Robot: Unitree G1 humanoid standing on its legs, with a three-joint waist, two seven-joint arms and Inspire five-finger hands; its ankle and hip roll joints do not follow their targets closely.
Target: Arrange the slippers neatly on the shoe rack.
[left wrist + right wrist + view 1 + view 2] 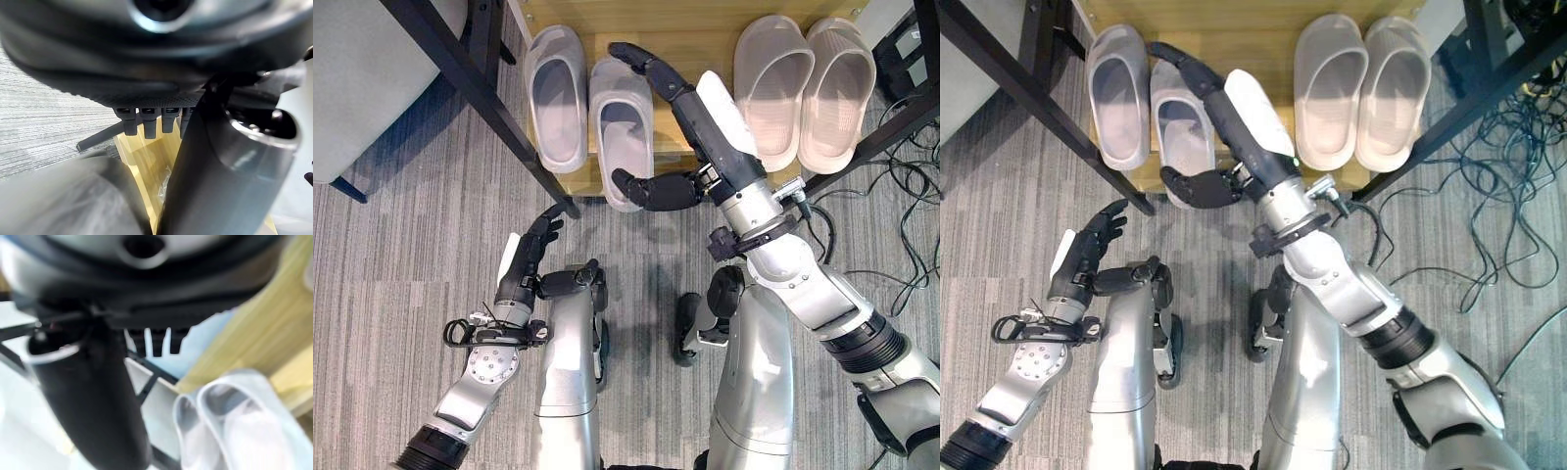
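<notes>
**Inspector A:** Right robot hand [705,122] reaching over the wooden shelf of the shoe rack [695,49], fingers straight and spread along the right side of the grey pair's right slipper [623,142], thumb set against that slipper's heel end at the shelf's front edge. No curl around anything; bracketing rather than gripping, by the look of it.

**Inspector B:** And the left robot hand [527,257]?

**Inspector A:** Low over the carpet [391,274] in front of the rack, fingers relaxed and loosely extended, holding nothing. Idle.

**Inspector B:** Position of the slippers?

**Inspector A:** All four on the shelf. Grey pair: left slipper [556,96] fully on the board, its partner just beside it but set nearer the front, heel overhanging the edge. Pale pinkish pair [803,88] well to the right, side by side, touching, heels also near the front (partly hidden by the black frame bar [871,137]).

**Inspector B:** Step in hand?

**Inspector A:** Judged as final alignment: nudging the lagging grey slipper level with its mate. Placement itself seemingly done.

**Inspector B:** Requirement for the next move?

**Inspector A:** Short push by the thumb toward the back of the shelf, fingers guiding the side to prevent a skew. Gentle only; risk of shoving past the partner or twisting the toe into it.
</notes>
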